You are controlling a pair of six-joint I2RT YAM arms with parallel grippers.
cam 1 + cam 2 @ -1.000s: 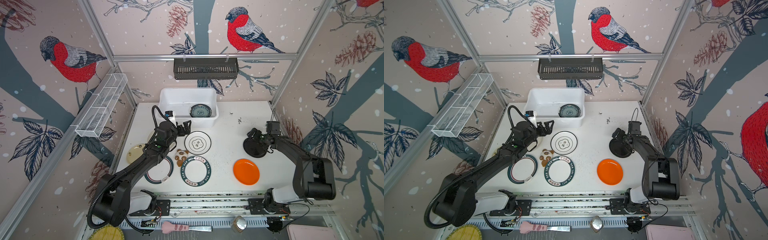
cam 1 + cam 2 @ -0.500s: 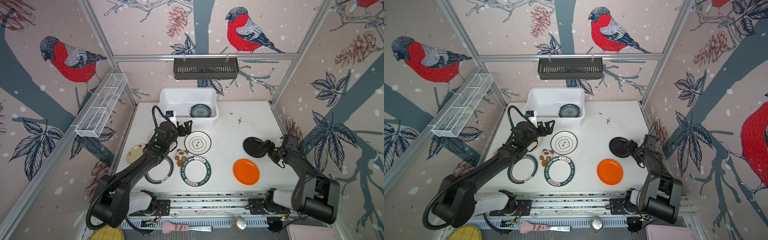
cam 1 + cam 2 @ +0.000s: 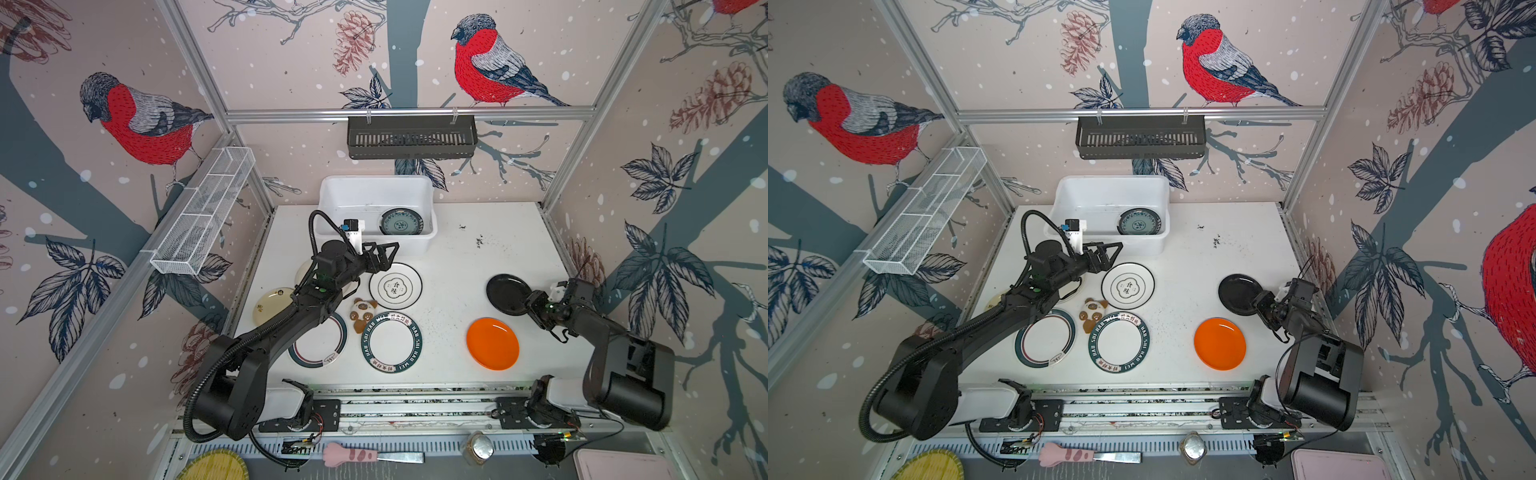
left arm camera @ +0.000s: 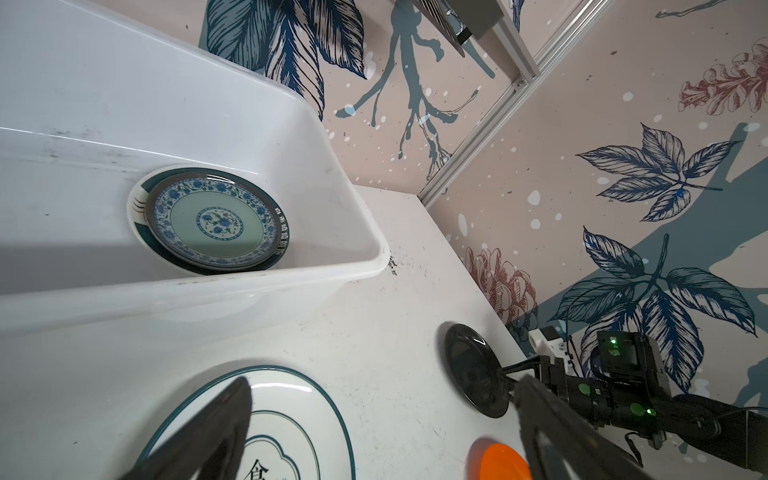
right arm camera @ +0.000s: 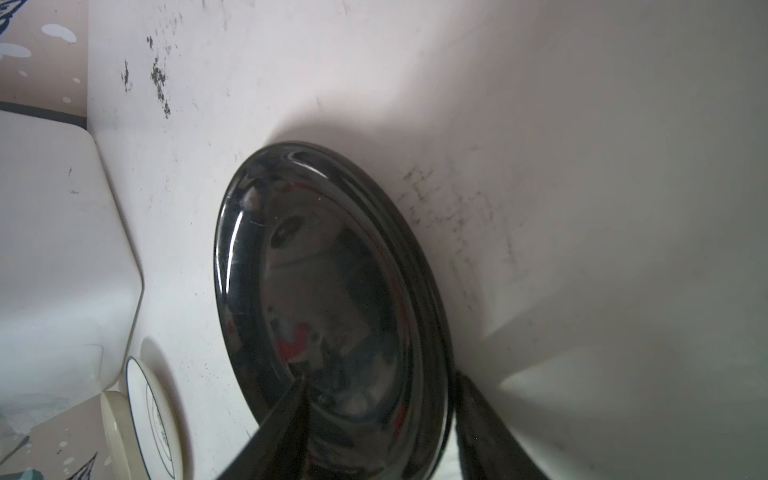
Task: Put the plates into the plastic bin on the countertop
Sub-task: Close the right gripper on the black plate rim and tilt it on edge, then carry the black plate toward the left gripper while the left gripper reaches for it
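The black plate [image 3: 507,294] is glossy and plain, with a raised rim. Its polished hollow faces up and reflects the surroundings in the right wrist view [image 5: 332,291]. Being round, it has no long axis. It rests on the white speckled countertop [image 3: 449,257], and whether its gripped edge is lifted cannot be told.

The right gripper [image 3: 534,305] meets the plate at the rim nearest its own arm. One finger [image 5: 286,419] lies over the hollow and the other sits just outside the rim. The jaws straddle the edge, but the pictures do not show whether they actually press on it.

The orange plate [image 3: 492,343] lies just beside this gripper, towards the robot's base and apart from the black one.

Well beyond the right gripper, across the counter, stands the plastic bin [image 3: 332,195]. It holds a blue-green patterned plate [image 4: 216,220] stacked on a white plate with a dark green rim [image 4: 139,199].

The left gripper [image 3: 384,253] hovers with its jaws spread wide and empty, just in front of the bin's near wall. Below it lies a white plate with a dark character [image 3: 395,286]. Back along its arm are a green-lettered plate [image 3: 391,341], a striped-rim plate [image 3: 322,347], a cream plate [image 3: 270,305] and a teddy bear [image 3: 362,312].
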